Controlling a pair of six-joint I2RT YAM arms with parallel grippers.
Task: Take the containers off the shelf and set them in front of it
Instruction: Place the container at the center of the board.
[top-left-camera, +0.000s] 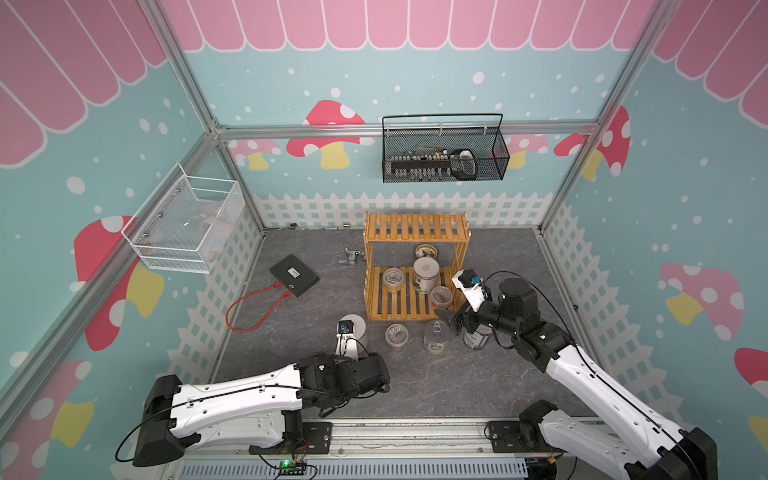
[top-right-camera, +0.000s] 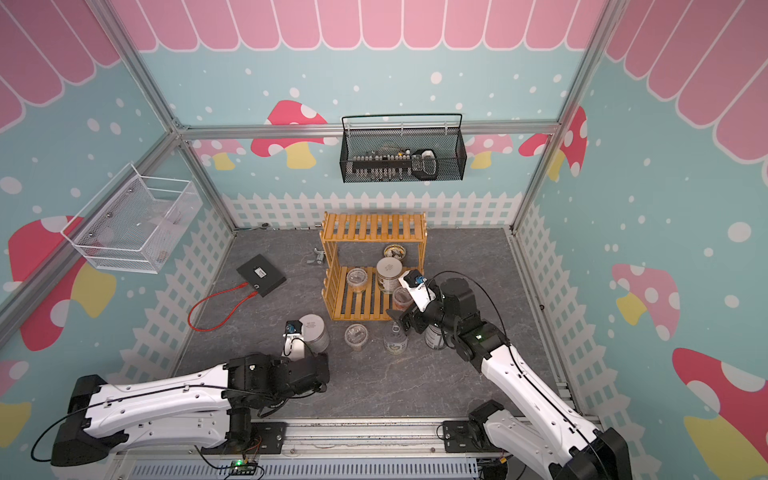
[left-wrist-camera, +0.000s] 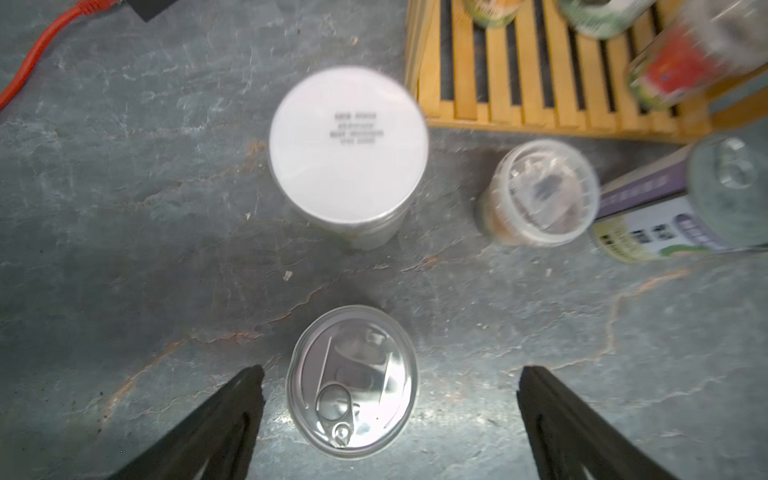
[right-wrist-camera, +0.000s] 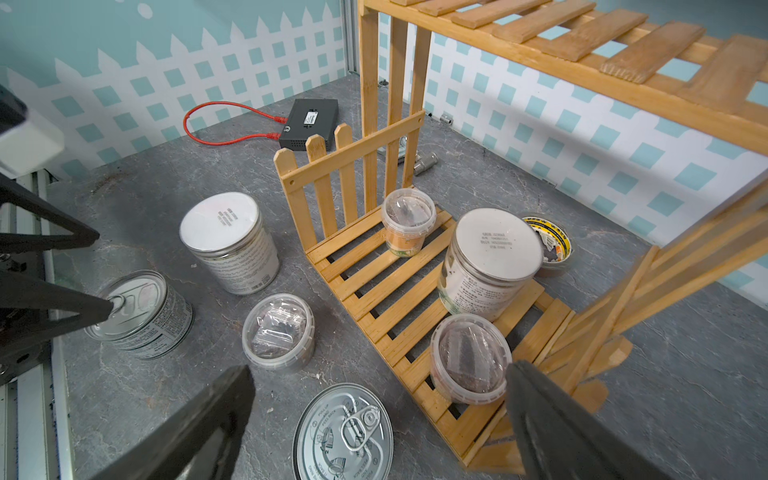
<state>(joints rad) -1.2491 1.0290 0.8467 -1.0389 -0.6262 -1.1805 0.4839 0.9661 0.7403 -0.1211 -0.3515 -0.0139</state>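
Next jar: a small clear jar (right-wrist-camera: 469, 357) stands upright on the front corner of the lower tier of the shelf (right-wrist-camera: 365, 286).
Handling: it looks light, with a thin, smooth plastic wall that may flex. A hard squeeze could buckle it or pop the see-through lid.
Hold: across the wall, just under the lid rim.
Right gripper (right-wrist-camera: 380, 372): its jaws are spread wide and hold nothing. The jar sits just beside one finger, outside the gap and not between the fingers.
Beyond the jar: a white-lidded jar (right-wrist-camera: 494, 245) stands just past it, and a second clear jar (right-wrist-camera: 409, 220) stands farther across the tier.
Left gripper (left-wrist-camera: 390, 374): its jaws are wide apart and grip nothing. A pull-tab tin (left-wrist-camera: 353, 382) stands on the table (left-wrist-camera: 124, 249) between the fingers, seemingly clear of both.
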